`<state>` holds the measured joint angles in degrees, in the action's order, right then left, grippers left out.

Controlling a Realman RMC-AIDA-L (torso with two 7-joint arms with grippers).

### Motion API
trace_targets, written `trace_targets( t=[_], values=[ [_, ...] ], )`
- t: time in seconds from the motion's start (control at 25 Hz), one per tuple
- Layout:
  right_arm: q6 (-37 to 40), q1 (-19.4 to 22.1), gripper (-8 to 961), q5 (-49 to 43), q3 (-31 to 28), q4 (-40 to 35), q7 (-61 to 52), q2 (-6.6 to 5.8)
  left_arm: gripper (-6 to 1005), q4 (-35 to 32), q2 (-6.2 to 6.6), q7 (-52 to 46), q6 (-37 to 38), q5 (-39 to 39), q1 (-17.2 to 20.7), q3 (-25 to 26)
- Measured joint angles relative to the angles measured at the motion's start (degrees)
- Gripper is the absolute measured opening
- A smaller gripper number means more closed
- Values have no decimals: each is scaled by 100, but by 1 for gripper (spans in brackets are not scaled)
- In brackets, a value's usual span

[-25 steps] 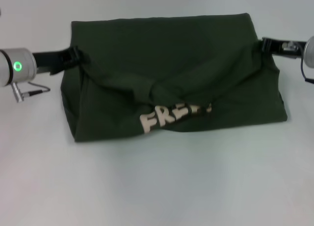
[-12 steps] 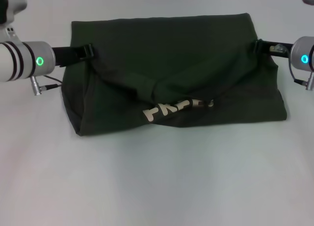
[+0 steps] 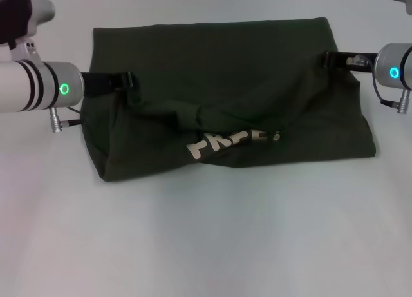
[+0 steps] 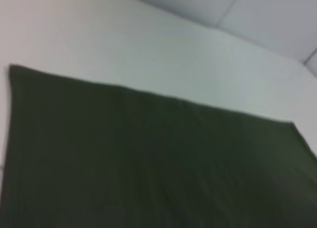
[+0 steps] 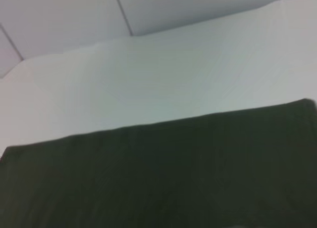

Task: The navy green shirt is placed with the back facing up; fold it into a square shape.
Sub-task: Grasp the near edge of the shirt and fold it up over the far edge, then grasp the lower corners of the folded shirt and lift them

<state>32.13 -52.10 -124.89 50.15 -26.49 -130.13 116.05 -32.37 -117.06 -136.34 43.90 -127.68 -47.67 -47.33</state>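
Two arms of mine reach in from the sides in the head view, one at each end of the navy green shirt, which lies spread across the white worktop. My left gripper has its fingers pinched on the shirt's left edge, and my right gripper has its fingers pinched on the right edge. The near part of the cloth is lifted and drawn back over the rest, bunched into creases, with pale cream lettering showing along the turned-up fold.

In the left wrist view, the shirt fills the lower area as a flat dark sheet against the pale worktop.

In the right wrist view, the shirt again lies flat, its far edge straight against the worktop.
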Motion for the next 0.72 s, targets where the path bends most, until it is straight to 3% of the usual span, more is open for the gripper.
trace_targets(
  t=[0.16,0.32,0.48,0.72],
  values=[
    [68,32,126,-33,65,5,-23,-44,151,92,45,-119,-32,-13,-15,-62],
    [252,178,146,-139,43,-127,-251,-101,258,-203,53,-441,164,-5,205,13],
    [810,587,312,-7,-125,-815,-467,-75,445,-933,-48,-734,677,128,688,179],
    [2207,1340,614,687,-282,-1675,-413,-71,575,-1520,-140,-512,1665,666,1333,487]
  ],
)
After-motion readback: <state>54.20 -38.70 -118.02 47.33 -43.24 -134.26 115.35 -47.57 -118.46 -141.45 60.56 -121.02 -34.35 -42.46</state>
